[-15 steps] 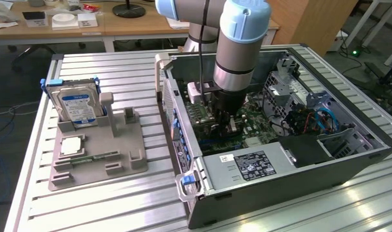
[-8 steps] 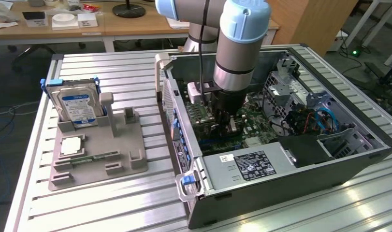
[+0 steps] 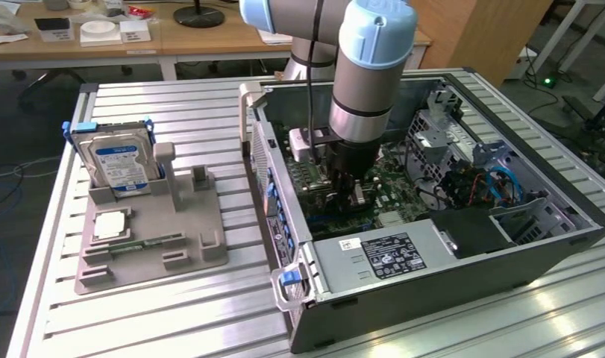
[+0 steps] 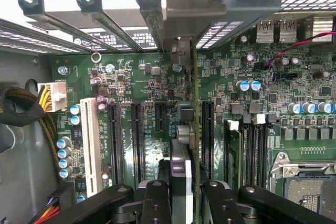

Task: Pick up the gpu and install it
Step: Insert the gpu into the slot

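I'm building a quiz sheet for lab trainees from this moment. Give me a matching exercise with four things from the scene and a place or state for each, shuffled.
Things:
1. thin dark gpu card with pale metal bracket
2. silver hard drive with blue-white label
3. open dark grey computer case
4. grey plastic parts holder

Places or states:
A. lying on its side, interior exposed
B. standing upright in the holder
C. gripped edge-on by the end effector over the motherboard slots
D. flat on the slatted metal table beside the case

Pairs: 1-C, 2-B, 3-A, 4-D
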`<state>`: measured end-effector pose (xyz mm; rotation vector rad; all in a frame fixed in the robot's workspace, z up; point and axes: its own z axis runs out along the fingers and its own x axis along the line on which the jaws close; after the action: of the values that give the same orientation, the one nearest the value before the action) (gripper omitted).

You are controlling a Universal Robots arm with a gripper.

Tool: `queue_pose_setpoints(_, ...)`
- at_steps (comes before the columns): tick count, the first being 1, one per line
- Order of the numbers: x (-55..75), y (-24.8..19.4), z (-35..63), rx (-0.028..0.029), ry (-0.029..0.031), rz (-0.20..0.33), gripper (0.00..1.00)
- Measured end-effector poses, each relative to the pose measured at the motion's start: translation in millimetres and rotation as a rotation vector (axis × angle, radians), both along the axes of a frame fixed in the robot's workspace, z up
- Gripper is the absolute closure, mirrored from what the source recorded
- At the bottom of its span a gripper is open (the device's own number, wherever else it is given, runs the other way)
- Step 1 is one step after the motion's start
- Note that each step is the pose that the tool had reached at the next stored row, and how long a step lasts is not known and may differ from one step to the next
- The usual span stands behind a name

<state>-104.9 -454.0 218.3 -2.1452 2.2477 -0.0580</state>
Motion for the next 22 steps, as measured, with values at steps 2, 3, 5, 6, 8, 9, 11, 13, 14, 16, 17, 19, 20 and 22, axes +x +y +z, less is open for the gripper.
queue_pose_setpoints(2, 0.0, 0.0, 0.0, 0.0, 0.0, 0.0, 0.72)
queue_pose_setpoints(3, -0.1, 0.0, -0.1, 0.0, 0.0, 0.0, 0.72)
queue_pose_setpoints(5, -0.1, 0.0, -0.1, 0.0001, 0.0, 0.0, 0.72)
queue_pose_setpoints(6, 0.0, 0.0, -0.1, 0.0001, 0.0, 0.0, 0.72)
queue_pose_setpoints(8, -0.2, 0.2, -0.2, 0.0012, 0.0006, 0.0, 0.72)
queue_pose_setpoints(9, -0.3, 0.3, -0.7, 0.0022, -0.0002, -0.001, 0.72)
queue_pose_setpoints(11, -0.2, 0.2, -0.3, 0.0006, -0.0003, -0.001, 0.71)
queue_pose_setpoints(13, -0.1, 0.0, 0.0, 0.0003, -0.0003, 0.0, 0.64)
queue_pose_setpoints(14, -0.1, 0.0, 0.9, -0.0001, -0.0009, 0.0, 0.64)
queue_pose_setpoints(16, -0.1, 0.0, 4.6, 0.0001, -0.0037, 0.0, 0.64)
queue_pose_setpoints(17, -0.1, 0.0, 7.5, 0.0002, -0.0058, 0.0, 0.64)
queue_pose_setpoints(19, -0.1, 0.0, 13.8, 0.0001, -0.009, 0.0, 0.64)
queue_pose_setpoints(20, -0.2, 0.0, 17.0, 0.0001, -0.0103, 0.0, 0.64)
queue_pose_setpoints(22, -0.2, 0.0, 23.9, 0.0001, -0.0128, 0.0, 0.64)
